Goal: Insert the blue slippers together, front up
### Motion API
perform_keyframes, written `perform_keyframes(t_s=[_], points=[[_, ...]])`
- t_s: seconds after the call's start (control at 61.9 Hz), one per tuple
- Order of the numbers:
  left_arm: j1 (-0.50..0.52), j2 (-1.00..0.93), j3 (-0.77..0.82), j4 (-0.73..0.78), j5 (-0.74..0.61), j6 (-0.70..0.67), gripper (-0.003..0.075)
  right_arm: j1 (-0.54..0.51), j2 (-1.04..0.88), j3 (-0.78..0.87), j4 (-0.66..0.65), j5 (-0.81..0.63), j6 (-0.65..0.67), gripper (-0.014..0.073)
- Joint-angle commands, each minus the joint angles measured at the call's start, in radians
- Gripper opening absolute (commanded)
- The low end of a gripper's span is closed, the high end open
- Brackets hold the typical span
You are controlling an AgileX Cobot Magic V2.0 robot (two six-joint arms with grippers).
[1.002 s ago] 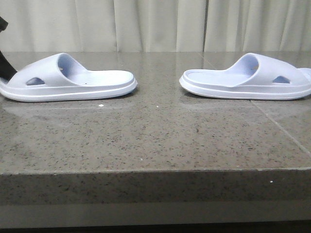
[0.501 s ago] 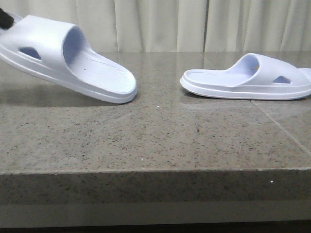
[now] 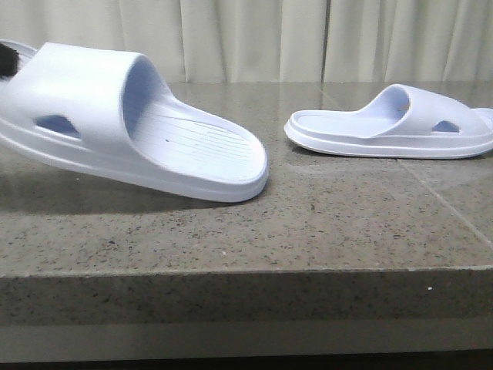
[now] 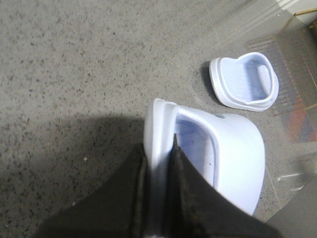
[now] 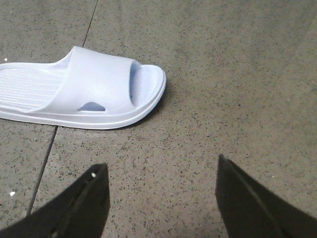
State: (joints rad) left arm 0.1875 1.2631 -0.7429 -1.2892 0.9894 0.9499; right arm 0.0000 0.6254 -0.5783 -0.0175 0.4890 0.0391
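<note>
Slippers sit well apart on the tabletop (image 3: 231, 231), a speckled grey stone slab with a pale curtain (image 3: 254, 38) behind it.

Left slipper (image 3: 131, 123): lifted and tilted. Toe end is high at the left edge of the front view; heel end points down and to the right, at or just above the stone, contact not resolvable. Its shadow lies on the stone beneath. Strap with oval side hole faces the camera; ridged footbed visible inside.

Left claw (image 4: 157, 191): clamped on the left slipper. In the left wrist view both dark fingers (image 4: 130, 198) press the rim of the slipper's toe end between them, one on each face of the wall. In the front view only a dark sliver of this claw shows at the left edge, against the toe end. The arm itself is outside the front view.

Right slipper (image 3: 393, 123): flat on its sole on the tabletop, at the right, strap toward the right edge, open heel end pointing toward the left slipper. Nothing touches it.

Right claw (image 5: 161, 198): spread wide, nothing between the fingers. It hangs above bare stone, near the right slipper (image 5: 79, 91) but clear of it. Not visible in the front view.
</note>
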Motion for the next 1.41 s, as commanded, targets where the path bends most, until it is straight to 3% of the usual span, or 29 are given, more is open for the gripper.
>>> perform_keyframes(t_s=[0.0, 0.21, 0.42, 0.566, 0.76, 0.905, 1.099, 1.39], points=[[-0.007, -0.026, -0.011, -0.092, 0.011, 0.015, -0.0020, -0.003, 0.017, -0.033, 0.000, -0.052, -0.008, 0.0488], [-0.007, -0.026, -0.011, -0.094, 0.005, 0.015, -0.0020, -0.026, 0.154, -0.132, 0.001, 0.076, 0.022, 0.0488], [-0.007, -0.026, -0.011, -0.094, 0.005, 0.015, -0.0020, -0.227, 0.337, -0.292, 0.087, 0.160, -0.003, 0.0488], [-0.007, -0.026, -0.011, -0.094, 0.005, 0.015, -0.0020, -0.379, 0.467, -0.378, 0.315, 0.245, -0.195, 0.0488], [-0.007, -0.026, -0.011, -0.094, 0.005, 0.015, -0.0020, -0.507, 0.635, -0.444, 0.767, 0.357, -0.585, 0.0488], [-0.007, -0.026, -0.011, -0.094, 0.005, 0.015, -0.0020, -0.510, 0.744, -0.458, 0.999, 0.384, -0.762, 0.0486], [-0.007, -0.026, -0.011, -0.094, 0.005, 0.015, -0.0020, -0.507, 0.876, -0.458, 1.194, 0.397, -0.911, 0.0486], [-0.007, -0.026, -0.011, -0.094, 0.005, 0.015, -0.0020, -0.441, 1.061, -0.562, 1.215, 0.415, -0.941, 0.0486]])
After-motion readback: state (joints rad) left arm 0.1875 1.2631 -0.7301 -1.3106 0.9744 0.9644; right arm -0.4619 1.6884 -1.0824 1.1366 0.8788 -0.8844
